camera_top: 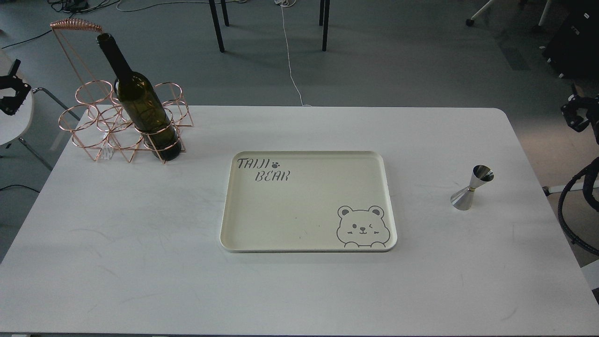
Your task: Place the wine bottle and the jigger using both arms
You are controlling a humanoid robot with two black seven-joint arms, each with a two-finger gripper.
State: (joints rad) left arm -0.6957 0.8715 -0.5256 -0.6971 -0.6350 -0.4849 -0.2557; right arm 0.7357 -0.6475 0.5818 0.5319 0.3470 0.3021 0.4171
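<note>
The wine bottle (140, 100) stands upright in the front right ring of a copper wire rack (100, 126) at the table's back left. The jigger (471, 188) stands tilted-looking on the table at the right, apart from everything. My left gripper (10, 96) shows small and dark at the far left edge, off the table and well left of the rack. My right gripper (576, 116) shows at the far right edge, beyond the table's edge and behind the jigger. Neither holds anything that I can see; their fingers cannot be told apart.
A cream tray (304, 210) with a bear drawing and "TAIJI BEAR" lies in the middle of the white table (140, 243), with nothing in it. A black cable loop (564, 220) hangs at the right edge. Chair legs stand on the floor behind.
</note>
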